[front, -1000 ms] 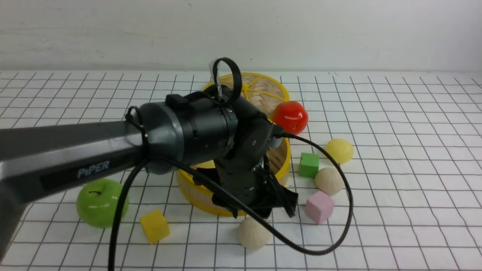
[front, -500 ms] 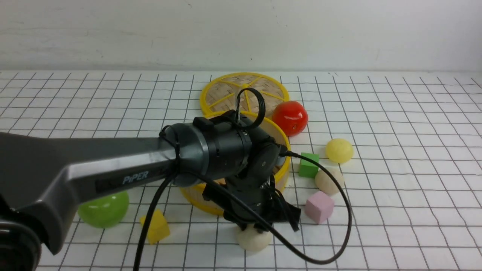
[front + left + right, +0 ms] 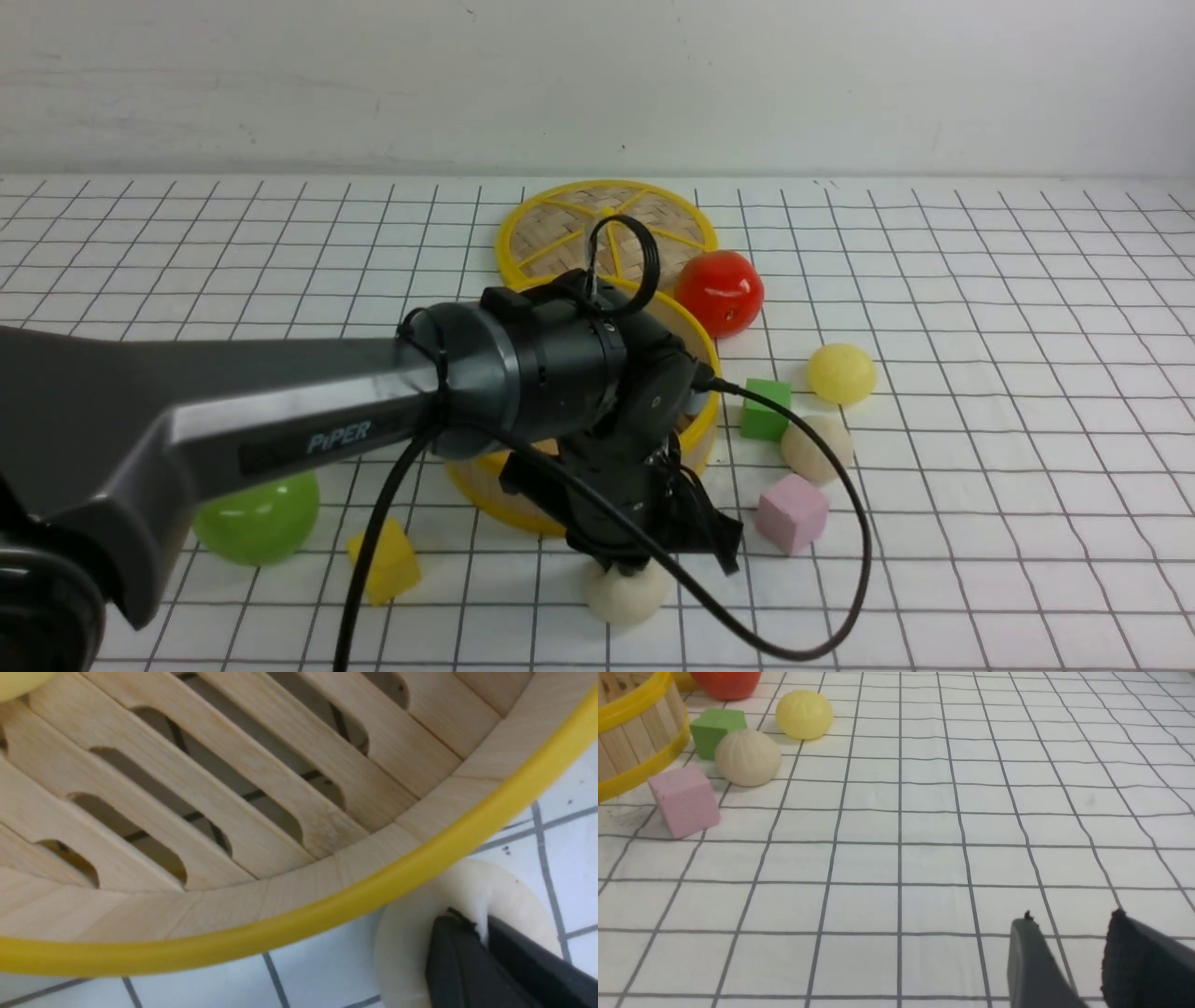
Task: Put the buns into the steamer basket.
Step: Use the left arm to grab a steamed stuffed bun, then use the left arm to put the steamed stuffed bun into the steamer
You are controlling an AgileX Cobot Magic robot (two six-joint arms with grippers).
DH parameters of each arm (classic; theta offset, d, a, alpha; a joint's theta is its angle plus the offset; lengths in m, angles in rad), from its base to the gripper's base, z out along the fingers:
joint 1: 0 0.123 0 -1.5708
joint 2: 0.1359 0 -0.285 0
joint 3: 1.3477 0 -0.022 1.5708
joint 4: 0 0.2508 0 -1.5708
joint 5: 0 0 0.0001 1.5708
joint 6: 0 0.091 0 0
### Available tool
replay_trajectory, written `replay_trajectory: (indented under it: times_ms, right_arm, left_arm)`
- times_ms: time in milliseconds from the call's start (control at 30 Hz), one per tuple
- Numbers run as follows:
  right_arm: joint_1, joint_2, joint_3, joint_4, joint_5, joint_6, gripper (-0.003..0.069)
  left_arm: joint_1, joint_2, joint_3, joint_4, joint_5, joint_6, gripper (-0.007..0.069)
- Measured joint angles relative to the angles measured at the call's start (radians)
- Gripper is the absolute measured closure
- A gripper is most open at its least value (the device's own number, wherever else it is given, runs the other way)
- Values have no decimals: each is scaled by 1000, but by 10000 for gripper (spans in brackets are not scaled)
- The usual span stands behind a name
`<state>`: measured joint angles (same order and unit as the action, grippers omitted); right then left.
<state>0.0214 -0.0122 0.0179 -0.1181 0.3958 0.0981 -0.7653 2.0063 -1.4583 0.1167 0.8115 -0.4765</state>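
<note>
A white gridded worktop (image 3: 980, 280) carried everything. The robot's dark left arm (image 3: 233, 420) reached across it and bent down in front of the steamer basket (image 3: 708, 411). This round bamboo tub with yellow rims stood just beyond the left hand (image 3: 631, 566). A flat woven lid (image 3: 560, 224) lay farther beyond the hand, behind the basket. A green apple (image 3: 257, 518) sat off to the hand's left.

Directly beneath the hand lay a beige bun (image 3: 624, 597), on the worktop just outside the basket's wall. A second beige bun (image 3: 814, 448) and a pale yellow bun (image 3: 841, 373) lay to the hand's right, also outside the basket.

In the wrist view the left hand's fingers (image 3: 451, 961) were pressed close together, pinching a ridge of the beige bun's soft top. The right hand (image 3: 1071, 917) hovered over bare worktop with its fingers slightly spread, holding nothing.

The step in hand appeared to be lifting this bun. The pinch looked shallow, so a slow, straight lift seemed wise, high enough to clear the yellow rim. A short carry beyond the hand's present place would follow, with the release made low over the slats.
</note>
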Motion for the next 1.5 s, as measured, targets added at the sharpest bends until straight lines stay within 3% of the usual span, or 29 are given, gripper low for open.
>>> replay_trajectory:
  times_ms: [333,533,700,1033,1233,1300,1500]
  right_arm:
    - [0,0,0,0,0,0,419]
    - [0,0,0,0,0,0,419]
    - [0,0,0,0,0,0,419]
    - [0,0,0,0,0,0,419]
    - [0,0,0,0,0,0,419]
    - [0,0,0,0,0,0,419]
    - [0,0,0,0,0,0,419]
  left_arm:
    - [0,-80,-95,-37,76,56,631]
    - [0,-97,-199,24,74,59,631]
    - [26,-94,-214,96,14,-3,631]
    - [122,19,-216,125,-16,-91,622]
    - [124,64,-216,124,-16,-118,547]
    - [124,64,-216,124,-15,-127,457]
    - [124,17,-216,115,31,-108,315]
